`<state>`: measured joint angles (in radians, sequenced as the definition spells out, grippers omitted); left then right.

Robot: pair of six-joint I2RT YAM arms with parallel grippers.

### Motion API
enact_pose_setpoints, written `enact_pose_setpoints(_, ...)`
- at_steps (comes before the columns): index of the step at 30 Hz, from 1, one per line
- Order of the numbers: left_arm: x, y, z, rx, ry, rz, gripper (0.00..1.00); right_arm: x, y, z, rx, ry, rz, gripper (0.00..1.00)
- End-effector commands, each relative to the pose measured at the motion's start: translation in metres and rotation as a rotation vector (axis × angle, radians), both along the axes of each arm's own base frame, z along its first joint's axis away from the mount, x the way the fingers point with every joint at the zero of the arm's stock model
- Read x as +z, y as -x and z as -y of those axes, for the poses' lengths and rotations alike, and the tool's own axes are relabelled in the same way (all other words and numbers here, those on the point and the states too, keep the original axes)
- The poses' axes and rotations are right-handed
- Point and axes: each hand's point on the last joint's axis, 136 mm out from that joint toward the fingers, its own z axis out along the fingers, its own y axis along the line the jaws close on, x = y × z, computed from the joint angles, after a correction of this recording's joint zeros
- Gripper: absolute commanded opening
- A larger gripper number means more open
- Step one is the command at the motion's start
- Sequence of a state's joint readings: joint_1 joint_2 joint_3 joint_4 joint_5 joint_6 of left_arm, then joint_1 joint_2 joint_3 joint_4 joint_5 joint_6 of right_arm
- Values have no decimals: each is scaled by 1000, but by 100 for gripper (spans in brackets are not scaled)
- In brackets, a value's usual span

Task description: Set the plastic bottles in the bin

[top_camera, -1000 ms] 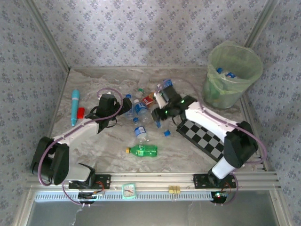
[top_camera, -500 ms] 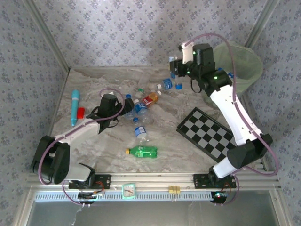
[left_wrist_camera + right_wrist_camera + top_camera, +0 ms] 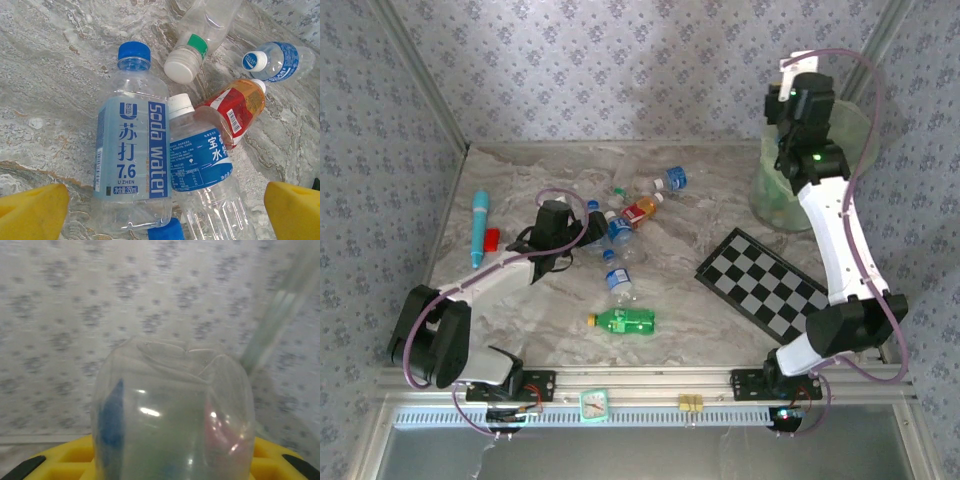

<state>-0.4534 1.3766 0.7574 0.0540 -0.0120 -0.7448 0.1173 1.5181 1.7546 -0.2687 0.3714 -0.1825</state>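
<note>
**A:** Top cam first. R arm?

**B:** Raised at back-right. The right gripper (image 3: 785,100) hangs over the bin (image 3: 863,140), which stands just below the jaws, with the arm covering much of it. Can't tell the jaw gap from here.

**A:** L arm?

**B:** The left gripper (image 3: 582,225) is low over the table (image 3: 520,300). There's a bottle cluster just ahead of the jaws, incl. the red-orange bottle (image 3: 638,211). Off to the jaws' side, toward the bases, are a blue-cap bottle (image 3: 618,283) and then a green bottle (image 3: 625,320) lying flat. The turquoise tube (image 3: 480,228) is behind the jaws and the checkerboard (image 3: 765,285) is well apart.

**A:** L wrist cam?

**B:** Jaws released and wide, with yellow fingertips (image 3: 30,210) at both bottom corners, touching nothing.
- **In the gap:** The soda water bottle (image 3: 132,150) lies inside it, nearer one finger, cap pointing away.
- **Beside it:** The white-cap bottle (image 3: 200,160) w/ blue label touches its side, and the red-orange one rests against that.
- **Farther ahead:** A green-band bottle (image 3: 200,35) and a small blue-label bottle (image 3: 275,60).
- **Mid-gap:** A blue cap (image 3: 167,231), closest in.

**A:** R wrist cam?

**B:** Jaws clenched on the held bottle (image 3: 172,415). It's clear, blurred, close to the lens, w/ blue and reddish tints inside. Yellow fingers (image 3: 60,462) show either side at its foot. Beyond the jaws are the patterned wall (image 3: 75,315) and a metal post (image 3: 280,305).
</note>
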Motion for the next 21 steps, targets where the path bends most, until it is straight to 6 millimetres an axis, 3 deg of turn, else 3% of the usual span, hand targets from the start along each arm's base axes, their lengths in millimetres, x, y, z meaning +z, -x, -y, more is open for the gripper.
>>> enact_pose_setpoints(1,22,-7,8,-26,11,49,100,0,-2,42,-122,-27,10,41)
enact_pose_setpoints(5,23,-8,10,-30,12,52,100,-33,-10,77,-189,-95,-80,42)
enact_pose_setpoints(9,25,-10,13,-38,13,53,100,-72,-18,98,-214,-174,-182,43)
enact_pose_setpoints(14,26,-12,17,-53,12,54,100,-122,-24,106,-221,-246,-324,43)
enact_pose_setpoints(21,28,-13,22,-70,16,54,100,-172,-34,104,-220,-310,-442,47)
